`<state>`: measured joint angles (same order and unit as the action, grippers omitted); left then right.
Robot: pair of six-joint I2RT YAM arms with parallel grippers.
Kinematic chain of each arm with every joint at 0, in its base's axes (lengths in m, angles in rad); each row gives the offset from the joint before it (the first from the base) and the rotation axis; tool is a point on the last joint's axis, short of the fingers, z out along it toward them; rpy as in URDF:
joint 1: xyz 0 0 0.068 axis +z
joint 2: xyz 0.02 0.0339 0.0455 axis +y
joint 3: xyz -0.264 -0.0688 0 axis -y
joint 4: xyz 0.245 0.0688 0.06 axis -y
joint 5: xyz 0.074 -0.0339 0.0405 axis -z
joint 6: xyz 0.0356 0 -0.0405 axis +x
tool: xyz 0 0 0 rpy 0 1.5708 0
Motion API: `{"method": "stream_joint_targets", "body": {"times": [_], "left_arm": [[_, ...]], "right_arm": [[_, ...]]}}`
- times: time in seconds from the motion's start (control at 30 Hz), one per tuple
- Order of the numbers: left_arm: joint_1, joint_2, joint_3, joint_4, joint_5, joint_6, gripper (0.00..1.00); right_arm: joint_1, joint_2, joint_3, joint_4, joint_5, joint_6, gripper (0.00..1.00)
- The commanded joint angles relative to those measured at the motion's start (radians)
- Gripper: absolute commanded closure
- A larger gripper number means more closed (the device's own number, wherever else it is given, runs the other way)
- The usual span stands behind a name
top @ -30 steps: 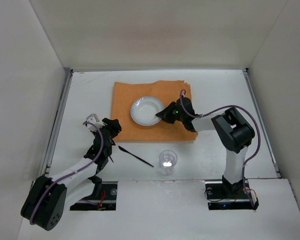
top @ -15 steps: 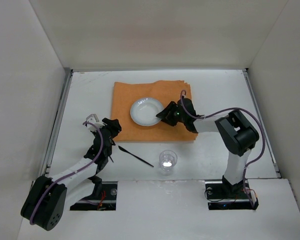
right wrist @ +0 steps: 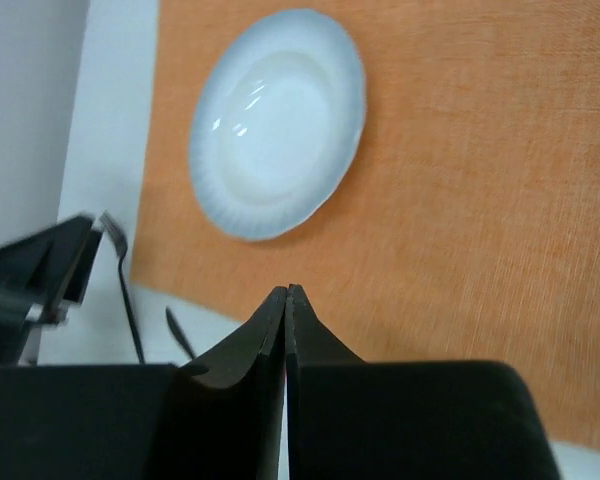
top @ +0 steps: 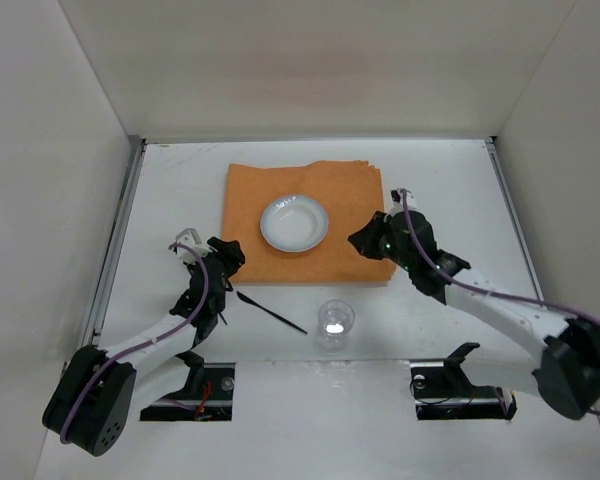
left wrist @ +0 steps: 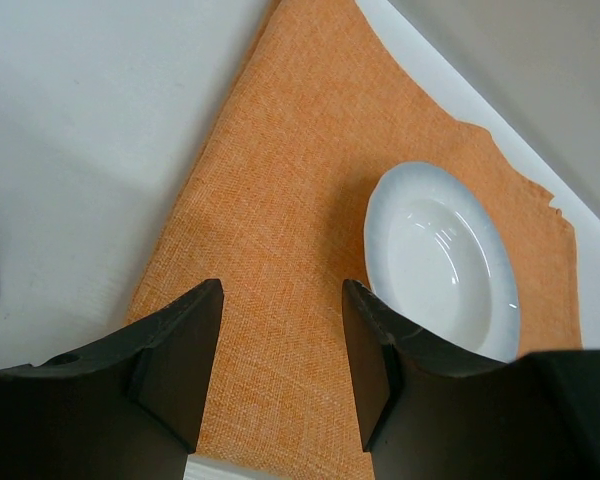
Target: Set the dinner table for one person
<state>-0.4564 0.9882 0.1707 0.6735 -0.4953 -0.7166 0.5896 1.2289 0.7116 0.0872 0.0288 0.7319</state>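
With my right gripper (right wrist: pixel 286 290) closed on nothing and my left gripper (left wrist: pixel 280 295) spread empty (it's nearer), reaching low for the black utensil (top: pixel 270 311) could topple the clear cup (top: pixel 335 320).

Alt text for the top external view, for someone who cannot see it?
A round white plate sits on an orange square cloth on the white tabletop. Nearer the arms are a thin black utensil and a clear cup; the left gripper is open, the right gripper shut.
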Motion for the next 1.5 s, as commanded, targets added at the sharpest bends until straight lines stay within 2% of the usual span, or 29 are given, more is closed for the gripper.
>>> {"method": "stream_joint_targets", "body": {"times": [0.0, 0.07, 0.13, 0.23, 0.37, 0.53, 0.63, 0.77, 0.87, 0.93, 1.07, 1.2, 1.33, 1.47], "left_arm": [[-0.001, 0.000, 0.007, 0.040, -0.008, -0.004, 0.51], [0.003, 0.000, 0.006, 0.037, 0.004, -0.012, 0.51], [-0.007, -0.006, 0.006, 0.040, -0.002, -0.011, 0.51], [0.000, 0.007, 0.010, 0.041, -0.002, -0.006, 0.51], [-0.007, -0.014, 0.003, 0.041, -0.006, -0.009, 0.51], [0.000, -0.003, 0.006, 0.034, 0.007, -0.012, 0.51], [-0.008, -0.017, 0.003, 0.041, -0.009, -0.004, 0.51], [0.000, -0.003, 0.004, 0.038, 0.007, -0.014, 0.51], [-0.009, 0.004, 0.010, 0.041, -0.005, -0.006, 0.51], [0.003, 0.018, 0.012, 0.043, 0.006, -0.010, 0.51], [-0.001, -0.002, 0.007, 0.043, 0.003, -0.011, 0.51], [0.009, 0.023, 0.012, 0.044, 0.014, -0.015, 0.51], [0.002, 0.035, 0.015, 0.051, 0.012, -0.018, 0.50], [0.011, 0.012, 0.004, 0.047, 0.034, -0.024, 0.51]], "right_arm": [[0.100, -0.162, 0.029, -0.283, 0.106, -0.193, 0.93], [0.190, -0.228, 0.049, -0.415, 0.143, -0.235, 0.86], [0.273, -0.256, 0.072, -0.521, 0.206, -0.239, 0.74], [0.373, -0.249, 0.103, -0.657, 0.278, -0.197, 0.66], [0.471, -0.209, 0.109, -0.699, 0.264, -0.195, 0.58], [0.494, -0.135, 0.108, -0.676, 0.261, -0.192, 0.54], [0.494, -0.086, 0.112, -0.658, 0.257, -0.190, 0.58], [0.491, -0.043, 0.117, -0.610, 0.249, -0.213, 0.74], [0.482, -0.013, 0.129, -0.610, 0.223, -0.221, 0.78], [0.477, 0.000, 0.140, -0.610, 0.212, -0.223, 0.88], [0.428, -0.077, 0.192, -0.618, 0.183, -0.226, 0.93], [0.277, -0.140, 0.265, -0.540, 0.114, -0.252, 0.93], [0.094, -0.016, 0.351, -0.397, 0.105, -0.292, 0.93], [-0.099, 0.237, 0.533, -0.317, 0.077, -0.316, 0.93]]}}
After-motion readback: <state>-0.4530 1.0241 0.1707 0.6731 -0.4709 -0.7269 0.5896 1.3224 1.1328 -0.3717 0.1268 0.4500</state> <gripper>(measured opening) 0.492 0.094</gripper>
